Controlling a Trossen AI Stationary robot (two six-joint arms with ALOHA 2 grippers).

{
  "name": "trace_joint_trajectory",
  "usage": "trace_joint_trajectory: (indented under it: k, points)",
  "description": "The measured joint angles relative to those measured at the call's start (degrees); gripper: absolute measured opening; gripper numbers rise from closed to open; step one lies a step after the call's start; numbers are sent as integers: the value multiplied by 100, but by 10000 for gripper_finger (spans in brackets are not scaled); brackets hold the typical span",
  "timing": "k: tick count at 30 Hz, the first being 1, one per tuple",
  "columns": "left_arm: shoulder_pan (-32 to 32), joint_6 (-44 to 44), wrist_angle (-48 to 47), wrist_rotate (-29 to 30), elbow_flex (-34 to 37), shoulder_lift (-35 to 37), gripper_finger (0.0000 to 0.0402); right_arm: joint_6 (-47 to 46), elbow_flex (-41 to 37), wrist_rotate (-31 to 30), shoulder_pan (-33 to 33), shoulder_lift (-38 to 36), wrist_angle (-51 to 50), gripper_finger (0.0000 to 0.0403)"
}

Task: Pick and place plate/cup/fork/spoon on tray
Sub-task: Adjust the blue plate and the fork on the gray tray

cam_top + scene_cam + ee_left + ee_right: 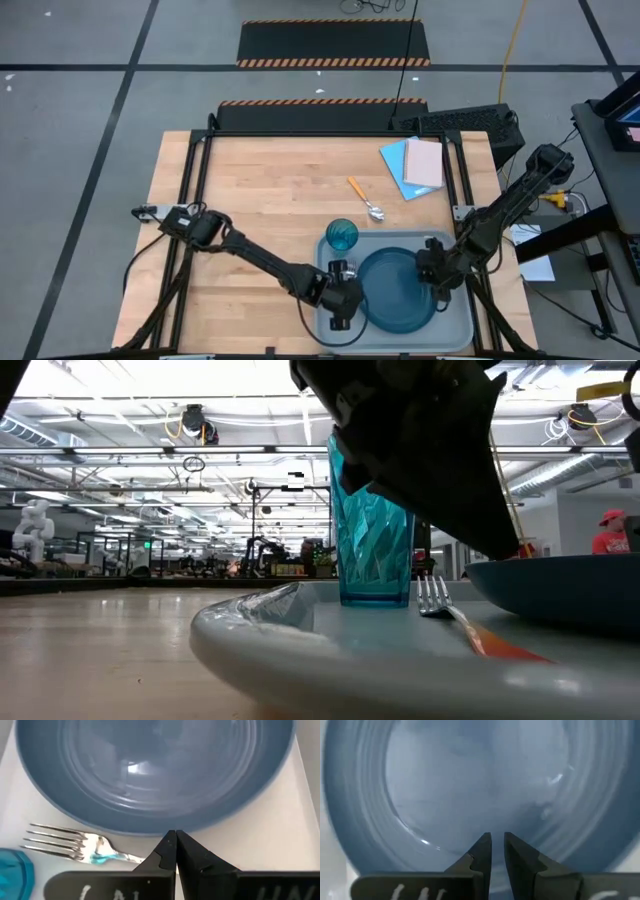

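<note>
The left gripper (pixel 341 322) hangs over the tray (pixel 455 335) at the plate's 9 o'clock side, its fingers (pixel 167 851) pressed together and holding nothing; the fork (pixel 75 843) lies on the tray just beside them, tines pointing toward the cup (pixel 341 236); the cup stands upright in the tray's corner at about 11 o'clock from the plate (pixel 398 290); the plate is held just above the middle of the tray; the spoon (pixel 365 199) lies on the bare worktop (pixel 260 200) at 12 o'clock from the tray, apart from it, bowl toward the tray and orange handle away; the right gripper (pixel 431 277) grips the plate's 3 o'clock rim, its fingers (pixel 482 851) slightly apart with a narrow gap; blue and pink sheets (pixel 415 166) lie at 1 o'clock, well apart from the tray.
</note>
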State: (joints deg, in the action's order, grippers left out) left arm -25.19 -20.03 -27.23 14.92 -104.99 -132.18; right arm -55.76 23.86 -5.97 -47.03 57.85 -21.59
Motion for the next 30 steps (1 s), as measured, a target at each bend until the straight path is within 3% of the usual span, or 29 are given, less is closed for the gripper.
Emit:
trace_joint_trajectory:
  k: [20, 30]
  points:
    - [-611, -745, -268, 27, -2, 2, 5, -338, 180, 1213, -33, -5, -1080, 43]
    - [-575, -883, -266, 251, -2, 2, 5, -458, 555, 1167, -109, 3, -1078, 43]
